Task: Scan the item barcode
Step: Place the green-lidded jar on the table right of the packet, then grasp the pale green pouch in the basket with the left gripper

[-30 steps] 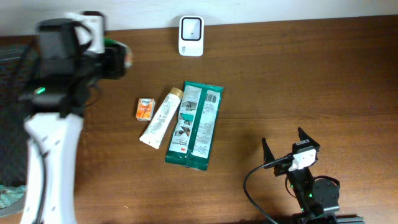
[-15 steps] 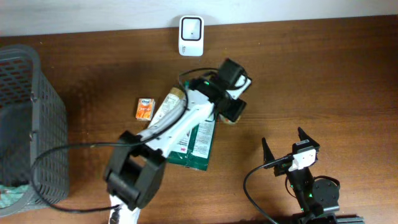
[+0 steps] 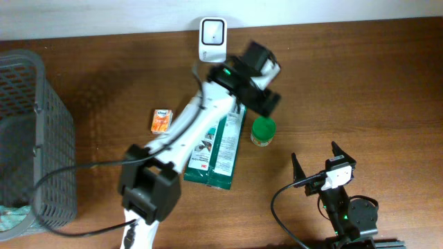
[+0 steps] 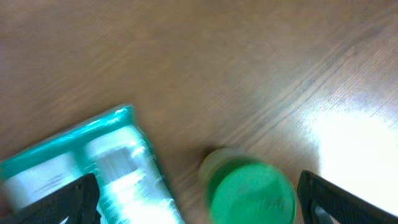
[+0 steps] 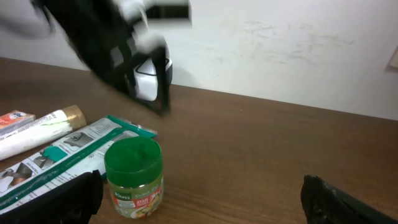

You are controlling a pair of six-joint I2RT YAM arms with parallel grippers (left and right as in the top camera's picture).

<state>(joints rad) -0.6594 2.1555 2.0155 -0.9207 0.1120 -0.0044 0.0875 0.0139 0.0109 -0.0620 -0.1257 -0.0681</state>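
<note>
A green-lidded jar (image 3: 263, 130) stands upright on the brown wooden surface (image 3: 360, 83), just to the right of a long green package (image 3: 220, 153) that lies flat. Nothing touches the jar. The left arm reaches diagonally across the middle of the surface. The left pincer (image 3: 268, 81) hangs over the upper end of the package, between the jar and the white barcode scanner (image 3: 212, 39) that sits at the far edge by the wall. That pincer is released: in the left wrist view its two dark fingertips (image 4: 74, 199) stand wide apart at the bottom corners. The jar's green lid shows below and between them, clear of both.

The right pincer (image 3: 320, 164) is held up at the near right side, well apart from the jar. Its jaws are spread wide and hold nothing. Its own camera looks across the surface at the jar's label side.

A small orange box (image 3: 161, 120) lies left of the arm. A white tube with a gold cap (image 5: 43, 126) lies alongside the package, largely hidden by the arm from above. A grey mesh basket (image 3: 28, 131) stands at the left edge.
</note>
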